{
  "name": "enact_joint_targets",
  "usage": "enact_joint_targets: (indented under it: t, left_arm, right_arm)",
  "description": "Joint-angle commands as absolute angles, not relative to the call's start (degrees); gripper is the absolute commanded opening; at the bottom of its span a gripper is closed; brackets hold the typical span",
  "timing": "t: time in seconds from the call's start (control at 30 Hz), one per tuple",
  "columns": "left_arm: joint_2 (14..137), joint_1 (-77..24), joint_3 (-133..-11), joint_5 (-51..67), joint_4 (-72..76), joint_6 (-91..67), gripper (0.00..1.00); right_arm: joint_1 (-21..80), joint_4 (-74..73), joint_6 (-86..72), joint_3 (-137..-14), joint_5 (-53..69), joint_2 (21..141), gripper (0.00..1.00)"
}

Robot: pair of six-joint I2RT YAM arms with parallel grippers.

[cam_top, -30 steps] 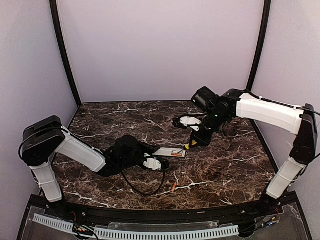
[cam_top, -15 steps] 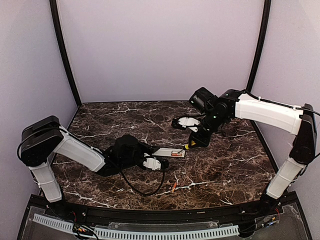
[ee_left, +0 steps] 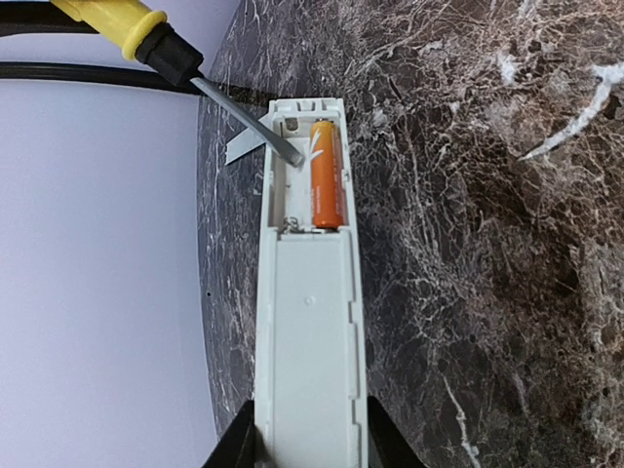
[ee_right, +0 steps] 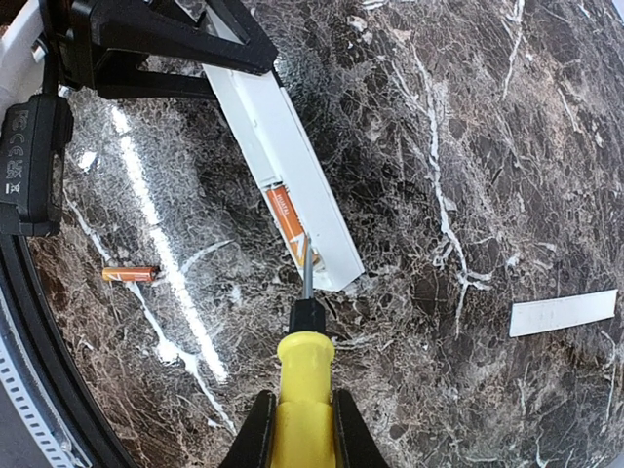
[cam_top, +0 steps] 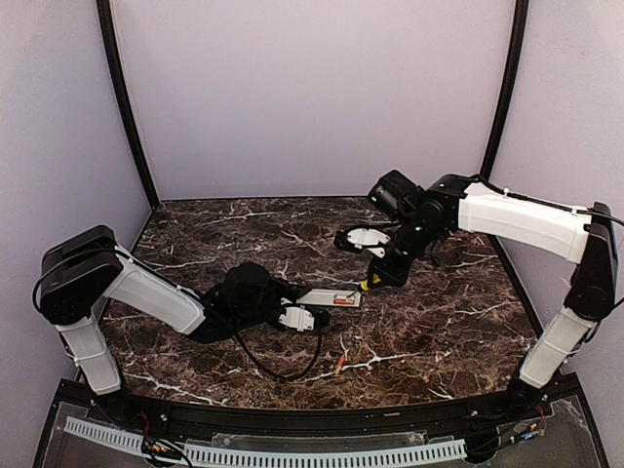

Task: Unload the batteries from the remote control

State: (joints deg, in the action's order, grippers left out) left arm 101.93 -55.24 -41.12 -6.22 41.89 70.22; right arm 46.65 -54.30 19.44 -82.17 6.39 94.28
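The white remote control (ee_left: 307, 322) is held above the marble table, recess up; it also shows in the top view (cam_top: 331, 297) and right wrist view (ee_right: 283, 156). My left gripper (ee_left: 307, 453) is shut on its near end. One orange battery (ee_left: 327, 175) sits in the recess, also seen in the right wrist view (ee_right: 288, 219). A second orange battery (ee_right: 130, 274) lies loose on the table, also in the top view (cam_top: 338, 365). My right gripper (ee_right: 300, 429) is shut on a yellow-handled screwdriver (ee_right: 302, 380); its metal tip (ee_left: 283, 146) is in the recess beside the battery.
The thin white cover strip (ee_right: 564, 313) lies flat on the table, apart from the remote. A black cable (cam_top: 278, 366) loops on the table near the left arm. Pale walls stand on three sides.
The right arm has stayed in place with the screwdriver. The left arm and remote have stayed in place.
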Motion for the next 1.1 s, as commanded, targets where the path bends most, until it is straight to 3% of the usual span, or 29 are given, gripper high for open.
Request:
enact_joint_targets:
  t: [0.0,0.47,1.07]
  left_arm:
    - [99.0,-55.4,-42.2,-5.0,41.7,69.2,0.00]
    - [98.1,-55.4,-40.9,-4.8,43.1,70.1,0.00]
    - [97.5,-55.4,-41.9,-3.0,39.8,69.0,0.00]
  right_arm:
    - [47.7,-54.4,19.5,-82.7,7.6,94.6,0.00]
    - [47.8,-54.5,20.5,-81.3,9.7,95.7,0.00]
    - [50.9,-55.5,20.4,-81.4,3.7,97.5,0.00]
